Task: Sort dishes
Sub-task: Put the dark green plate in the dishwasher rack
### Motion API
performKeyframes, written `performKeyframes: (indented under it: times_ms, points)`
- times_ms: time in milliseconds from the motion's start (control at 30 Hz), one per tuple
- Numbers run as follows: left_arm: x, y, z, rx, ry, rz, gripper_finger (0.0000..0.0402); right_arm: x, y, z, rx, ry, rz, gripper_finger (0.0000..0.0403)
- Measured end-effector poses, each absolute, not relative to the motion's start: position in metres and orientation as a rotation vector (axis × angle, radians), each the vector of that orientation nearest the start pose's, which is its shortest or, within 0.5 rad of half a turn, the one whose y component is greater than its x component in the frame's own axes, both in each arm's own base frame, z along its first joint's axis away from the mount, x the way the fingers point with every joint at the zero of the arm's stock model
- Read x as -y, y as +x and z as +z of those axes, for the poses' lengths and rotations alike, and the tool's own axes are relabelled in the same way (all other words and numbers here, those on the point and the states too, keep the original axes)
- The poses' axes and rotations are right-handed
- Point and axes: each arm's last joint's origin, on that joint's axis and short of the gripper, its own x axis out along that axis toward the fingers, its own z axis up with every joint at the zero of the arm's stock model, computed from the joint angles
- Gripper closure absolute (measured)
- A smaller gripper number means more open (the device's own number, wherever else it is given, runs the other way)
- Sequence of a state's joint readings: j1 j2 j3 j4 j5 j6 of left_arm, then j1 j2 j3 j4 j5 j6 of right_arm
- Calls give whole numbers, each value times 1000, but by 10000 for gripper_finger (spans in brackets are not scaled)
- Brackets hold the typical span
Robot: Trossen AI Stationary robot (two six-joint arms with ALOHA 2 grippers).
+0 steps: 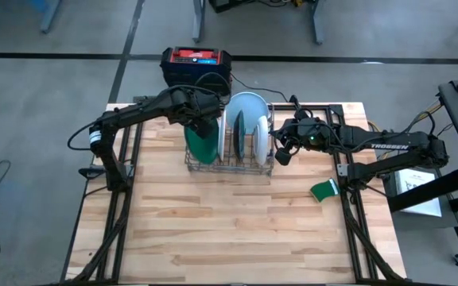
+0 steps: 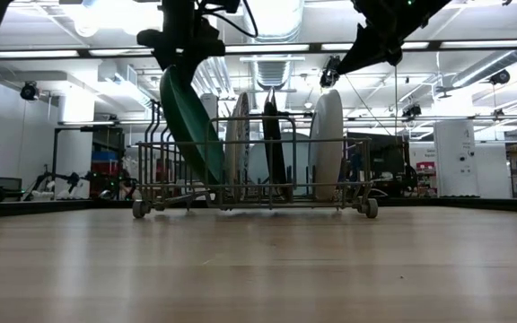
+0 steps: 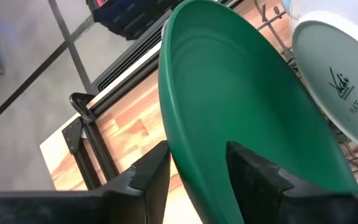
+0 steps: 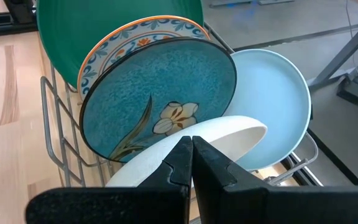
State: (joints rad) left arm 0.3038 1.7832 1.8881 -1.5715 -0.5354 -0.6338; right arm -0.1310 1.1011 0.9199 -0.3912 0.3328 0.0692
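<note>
The left claw is closing on the rim of the dark green plate (image 3: pixel 241 106) at the wire rack's (image 1: pixel 229 164) left end; the right claw (image 4: pixel 191 155), fingers together, hovers above the rack's white plate (image 4: pixel 185 146)

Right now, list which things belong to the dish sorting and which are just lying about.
Job:
dark green plate, between left claw's open fingers
teal flower plate
pale blue plate
white plate

Lying about:
green-and-white object
red-topped box

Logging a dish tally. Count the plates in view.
5, in the wire rack: green plate at left claw, orange-rimmed plate, teal plate, white plate near right claw, pale blue plate behind. Others may hide.
</note>
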Motion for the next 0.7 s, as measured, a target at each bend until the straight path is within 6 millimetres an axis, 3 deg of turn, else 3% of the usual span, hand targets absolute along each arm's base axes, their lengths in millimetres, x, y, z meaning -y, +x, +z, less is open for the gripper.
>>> performKeyframes:
  times_ms: [233, 500, 700]
  points:
    - [-111, 303, 355, -1209, -312, 1121, 285, 40, 229, 302, -557, 10, -471, 403]
    - [-111, 303, 355, -1208, -312, 1121, 288, 40, 229, 303, -552, 10, -471, 403]
    - [-110, 304, 368, -1168, -315, 1093, 289, 40, 229, 303, -552, 10, -471, 403]
